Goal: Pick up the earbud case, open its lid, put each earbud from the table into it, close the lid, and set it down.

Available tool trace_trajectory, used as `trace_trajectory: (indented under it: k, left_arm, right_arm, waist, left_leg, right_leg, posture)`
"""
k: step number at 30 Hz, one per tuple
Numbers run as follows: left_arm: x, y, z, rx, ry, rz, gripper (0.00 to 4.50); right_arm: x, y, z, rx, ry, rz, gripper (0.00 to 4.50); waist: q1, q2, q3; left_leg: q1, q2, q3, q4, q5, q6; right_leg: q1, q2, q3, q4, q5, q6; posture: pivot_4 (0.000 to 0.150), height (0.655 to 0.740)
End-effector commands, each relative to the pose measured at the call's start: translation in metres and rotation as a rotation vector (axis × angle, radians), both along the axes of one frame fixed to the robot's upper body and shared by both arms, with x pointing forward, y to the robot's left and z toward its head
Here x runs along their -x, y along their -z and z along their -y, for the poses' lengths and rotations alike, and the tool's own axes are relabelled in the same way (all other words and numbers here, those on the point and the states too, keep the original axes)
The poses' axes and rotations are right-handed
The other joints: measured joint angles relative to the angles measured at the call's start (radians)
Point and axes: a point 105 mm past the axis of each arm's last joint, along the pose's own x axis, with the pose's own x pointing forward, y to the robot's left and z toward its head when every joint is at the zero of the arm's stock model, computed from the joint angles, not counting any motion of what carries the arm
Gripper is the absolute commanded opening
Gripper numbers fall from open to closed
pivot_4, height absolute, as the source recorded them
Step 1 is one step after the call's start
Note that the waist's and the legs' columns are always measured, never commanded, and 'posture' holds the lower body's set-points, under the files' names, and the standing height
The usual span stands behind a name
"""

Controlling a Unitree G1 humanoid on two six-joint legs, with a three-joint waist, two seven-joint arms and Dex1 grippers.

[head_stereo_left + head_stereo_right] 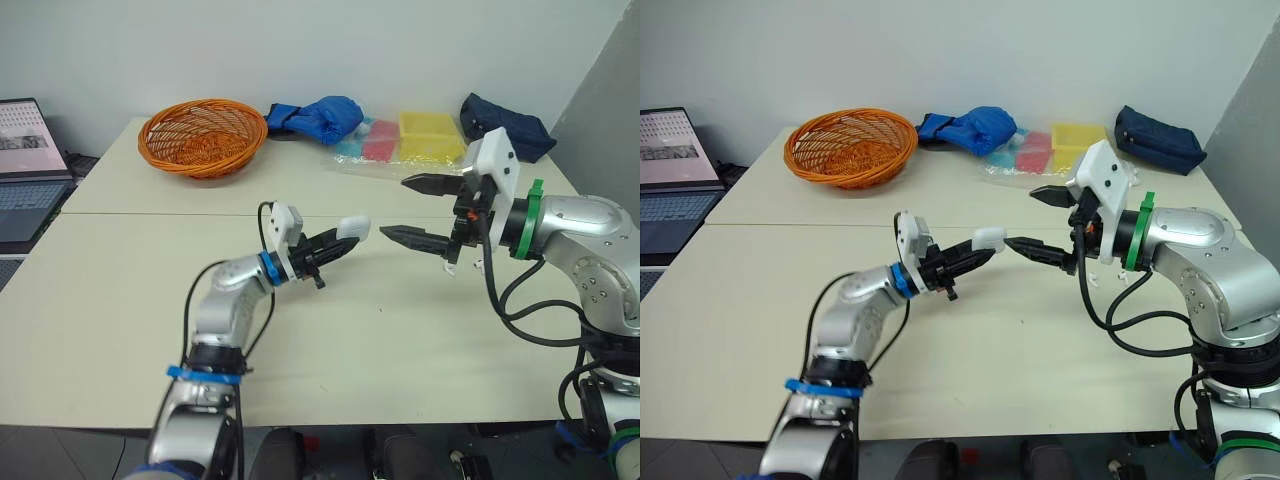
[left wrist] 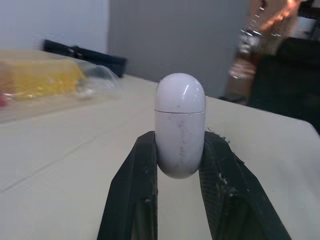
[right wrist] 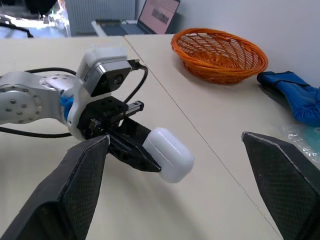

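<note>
Two grippers face each other above the table [image 1: 150, 300] — the left gripper [image 1: 340, 241] clamps the white earbud case [image 1: 354, 228] by its base, lid closed, held aloft — the right gripper [image 1: 394, 207], spread wide, hovers just beside it.

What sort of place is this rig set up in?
Probably an office or lab workspace: pale tables set edge to edge by a plain white wall, an open laptop beside them, an orange woven basket on top.
</note>
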Motion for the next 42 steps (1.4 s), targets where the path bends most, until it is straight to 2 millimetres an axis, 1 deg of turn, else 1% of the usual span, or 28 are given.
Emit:
trace_trajectory:
  k: [1,3,5,6,9,15,21,27,33,42]
  left_arm:
    - [0.009,-0.035,0.005,0.103,0.043,0.093,0.75]
    - [0.011,-0.038,0.007,0.088,0.043,0.154,0.75]
    - [0.015,-0.033,0.01,0.015,0.065,0.22,0.75]
    - [0.017,-0.032,0.011,0.019,0.073,0.219,0.75]
    - [0.023,-0.03,0.015,0.043,0.127,0.215,0.75]
    - [0.025,-0.031,0.016,0.071,0.157,0.198,0.75]
    - [0.027,-0.035,0.02,0.091,0.177,0.192,0.75]
    - [0.026,-0.033,0.021,0.091,0.184,0.187,0.75]
    - [0.026,-0.034,0.023,0.094,0.199,0.187,0.75]
    - [0.026,-0.035,0.024,0.102,0.216,0.184,0.75]
  right_arm:
    - [0.001,-0.002,-0.005,0.032,-0.037,0.088,4.44]
    - [-0.001,0.002,-0.008,0.037,-0.059,0.096,4.44]
    - [-0.004,0.004,-0.009,0.039,-0.072,0.094,4.44]
    - [-0.007,0.006,-0.009,0.051,-0.077,0.103,4.44]
    - [-0.019,0.002,-0.015,-0.011,-0.069,0.072,4.44]
    - [-0.028,0.0,-0.012,-0.038,-0.049,0.056,4.44]
    - [-0.03,0.001,-0.007,-0.007,-0.042,0.073,4.44]
    - [-0.028,0.004,-0.002,0.01,-0.033,0.061,4.44]
    - [-0.029,0.004,0.0,0.02,-0.032,0.069,4.44]
    - [-0.028,0.009,0.001,0.053,-0.043,0.056,4.44]
  waist:
    - [0.0,0.0,0.0]
    - [0.0,0.0,0.0]
    - [0.0,0.0,0.0]
    - [0.0,0.0,0.0]
    - [-0.002,0.0,0.0]
    - [0.0,0.0,0.0]
    - [0.0,0.0,0.0]
    - [0.0,0.0,0.0]
    - [0.0,0.0,0.0]
    - [0.0,0.0,0.0]
  left_leg:
    - [0.0,0.0,0.0,0.0,0.0,0.0]
    - [0.001,0.0,0.001,0.0,0.0,0.0]
    - [0.0,0.0,0.001,0.0,0.0,0.0]
    - [0.0,0.0,0.001,0.0,0.0,0.0]
    - [0.001,0.0,0.002,-0.001,0.0,0.0]
    - [0.0,0.001,0.001,-0.001,0.0,0.0]
    - [0.0,0.0,0.001,-0.001,0.0,0.0]
    - [0.0,0.001,0.001,-0.001,0.0,0.0]
    - [0.0,0.0,0.001,-0.001,0.0,0.0]
    - [0.0,0.001,0.001,-0.001,0.0,0.0]
  right_leg:
    - [0.0,0.001,0.0,0.0,0.0,0.0]
    - [0.0,0.001,-0.001,0.0,0.0,0.0]
    - [0.0,0.001,-0.001,-0.001,0.0,0.0]
    - [0.0,0.001,-0.001,-0.001,0.0,0.0]
    - [0.0,0.001,0.0,-0.001,0.0,0.0]
    - [-0.001,0.001,-0.001,-0.001,0.0,0.0]
    - [-0.001,0.001,-0.001,-0.001,0.0,0.0]
    - [-0.001,0.001,-0.001,-0.001,0.0,0.0]
    - [-0.001,0.001,-0.001,-0.001,0.0,0.0]
    - [-0.001,0.001,-0.001,-0.001,0.0,0.0]
  posture:
    - [0.15,0.74]
    - [0.15,0.74]
    - [0.15,0.74]
    - [0.15,0.74]
    - [0.15,0.74]
    - [0.15,0.74]
    - [0.15,0.74]
    - [0.15,0.74]
    - [0.15,0.74]
    - [0.15,0.74]
